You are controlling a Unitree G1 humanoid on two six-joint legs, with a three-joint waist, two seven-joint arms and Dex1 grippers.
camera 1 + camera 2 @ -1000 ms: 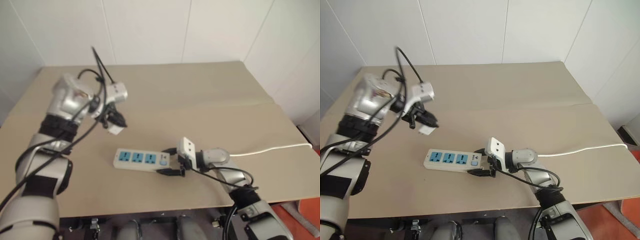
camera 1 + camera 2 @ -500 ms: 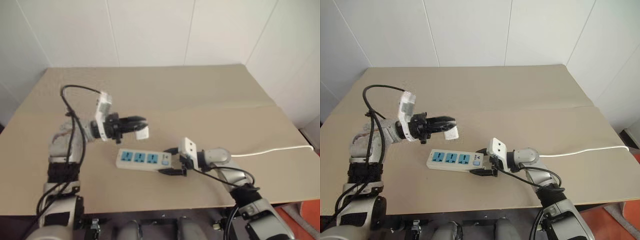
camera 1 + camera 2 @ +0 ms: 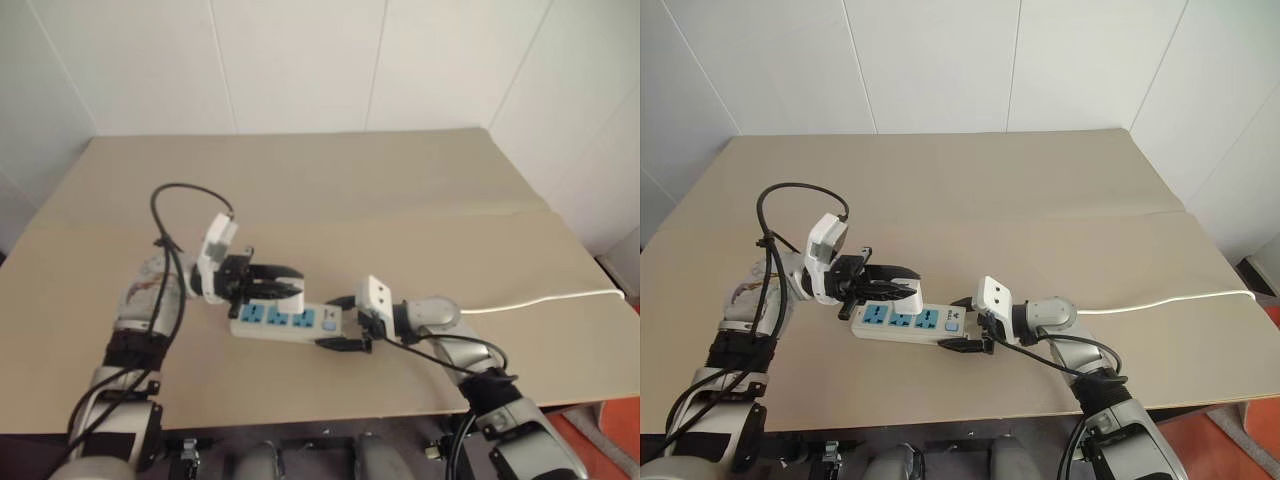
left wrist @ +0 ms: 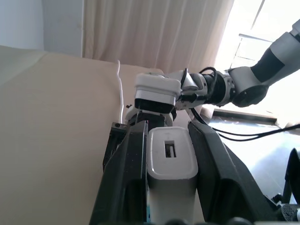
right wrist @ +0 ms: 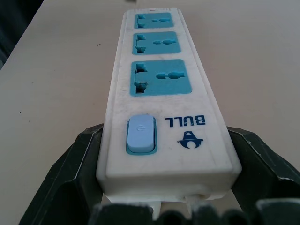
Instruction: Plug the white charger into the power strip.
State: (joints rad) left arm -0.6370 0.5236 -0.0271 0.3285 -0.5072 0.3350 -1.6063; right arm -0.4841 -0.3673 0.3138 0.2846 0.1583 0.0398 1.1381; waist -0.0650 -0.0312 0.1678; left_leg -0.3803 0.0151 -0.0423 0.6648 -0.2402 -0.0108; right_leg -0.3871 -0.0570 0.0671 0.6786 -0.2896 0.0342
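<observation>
White charger (image 4: pixel 171 157): light, rigid, smooth; clamped by flat sides in left gripper (image 3: pixel 902 284). Power strip (image 5: pixel 161 93) end pinched by right gripper (image 3: pixel 965 325).

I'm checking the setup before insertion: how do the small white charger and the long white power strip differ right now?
The small white boxy charger is short and blocky; the long white power strip is a bar with three blue sockets and a blue switch. The charger is gripped between the left gripper's black fingers, just above the strip; the strip lies flat on the tan table, its switch end between the right gripper's fingers. Both are white plastic.
</observation>
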